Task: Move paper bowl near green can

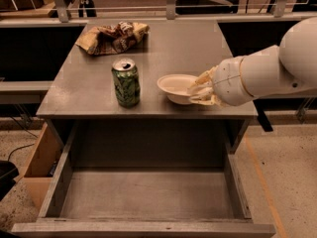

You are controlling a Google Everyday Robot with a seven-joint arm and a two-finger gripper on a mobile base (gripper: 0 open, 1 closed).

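Observation:
The off-white paper bowl [177, 87] sits near the front edge of the grey tabletop [183, 43]. It is a short gap to the right of the upright green can [126, 83] with the silver top. My gripper [198, 89] comes in from the right on a thick white arm [267, 73]. Its pale fingers [202, 78] are open at the bowl's right rim. The bowl's far right edge is hidden behind the fingers.
A wrinkly yellow-brown snack bag [113, 36] lies at the back left of the tabletop. A wide, empty drawer [148, 192] stands pulled out below the front edge. Dark benches and rails run along the back.

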